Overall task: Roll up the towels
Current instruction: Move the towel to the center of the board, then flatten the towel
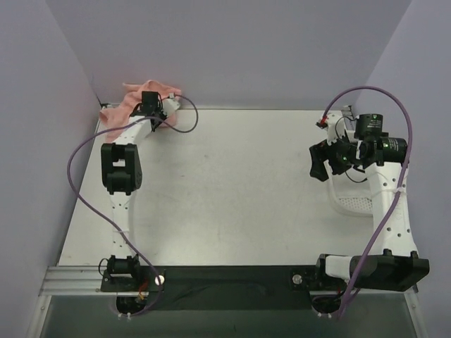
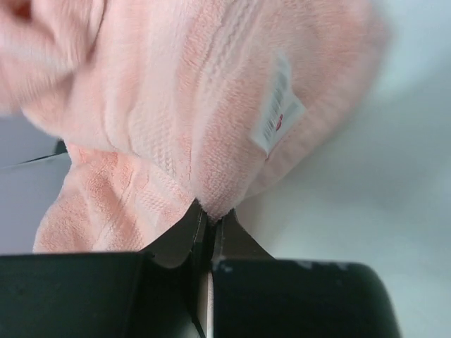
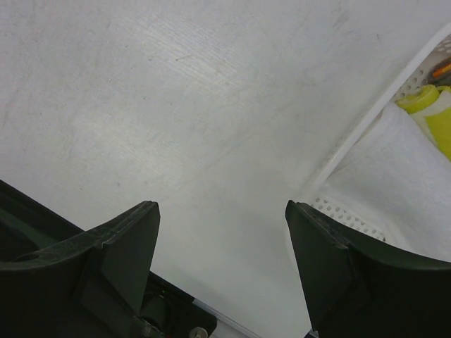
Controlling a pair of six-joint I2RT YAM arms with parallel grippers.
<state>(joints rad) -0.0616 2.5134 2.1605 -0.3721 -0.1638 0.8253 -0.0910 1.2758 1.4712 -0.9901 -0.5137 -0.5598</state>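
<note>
Status: as far as I am seeing, rolling is not yet started on either towel. At the far left corner of the pale grey table [image 1: 232, 190], the salmon-pink terry cloth towel [image 1: 118, 113] is lying in a crumpled heap, neither flattened nor rolled. The left gripper [image 2: 208, 215] is pinching a fold of it, fingertips pressed together on the cloth, with the small white tag [image 2: 278, 105] showing near the pinch. I am judging the heap as stretching roughly along the table's far edge; its true long axis cannot be read while it is bunched.

On the right, the right gripper [image 3: 222, 211] is hanging over bare table, jaws apart, nothing between them. Just beside it, the white plastic mesh basket [image 3: 352, 144] is holding the white terry cloth towel [image 3: 380, 169] next to a yellow item [image 3: 430, 105]. Only part of that towel is showing, so I am not calling its axis. Spreading and rolling are remaining for both.
</note>
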